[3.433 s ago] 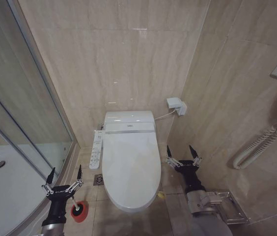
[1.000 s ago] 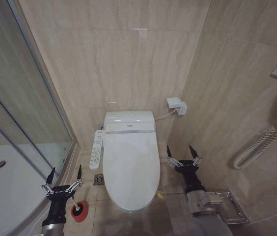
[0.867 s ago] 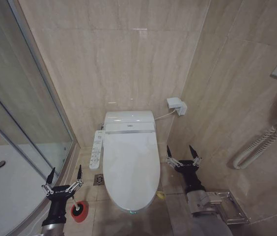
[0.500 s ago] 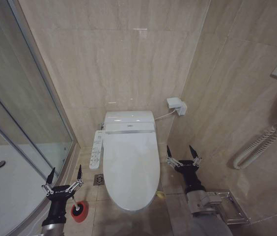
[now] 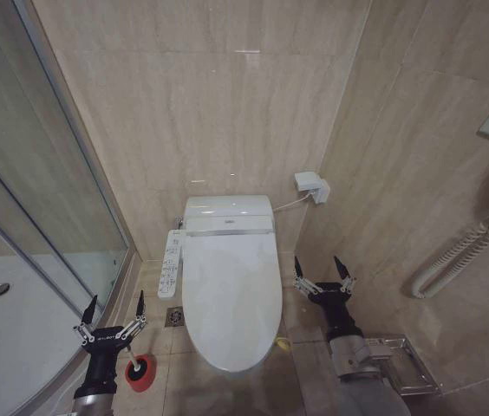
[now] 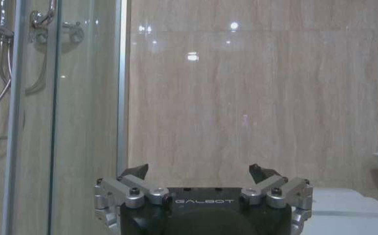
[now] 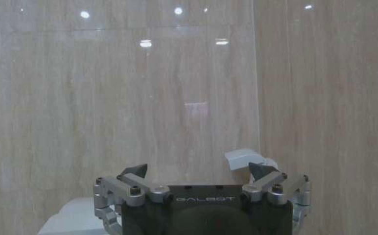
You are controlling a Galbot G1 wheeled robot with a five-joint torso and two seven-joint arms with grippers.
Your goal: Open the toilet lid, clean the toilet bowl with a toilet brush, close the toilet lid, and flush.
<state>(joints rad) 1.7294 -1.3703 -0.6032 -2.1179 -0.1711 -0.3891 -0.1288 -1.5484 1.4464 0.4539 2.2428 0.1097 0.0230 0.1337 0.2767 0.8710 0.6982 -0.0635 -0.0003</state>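
Note:
The white toilet lid (image 5: 231, 295) lies shut over the toilet bowl, which is hidden beneath it. A yellow-green strap (image 5: 284, 344) hangs at the lid's front right edge. The toilet brush (image 5: 140, 371) stands in its red holder on the floor at the toilet's front left. My left gripper (image 5: 114, 306) is open, just above and left of the brush, holding nothing. My right gripper (image 5: 322, 268) is open to the right of the lid, holding nothing. The left wrist view has the left gripper (image 6: 200, 170) before the wall, and the right wrist view has the right gripper (image 7: 198, 169) likewise.
A glass shower door (image 5: 45, 199) and white shower tray (image 5: 6, 321) fill the left side. A white control panel (image 5: 169, 263) hangs on the toilet's left. A wall box (image 5: 310, 185), a coiled cord (image 5: 457, 251) and a metal holder (image 5: 400, 364) line the right wall.
Both arms stay where they were. The view of the toilet lid's front edge shifts slightly between frames, with a small green light showing under it a second ago and gone now.

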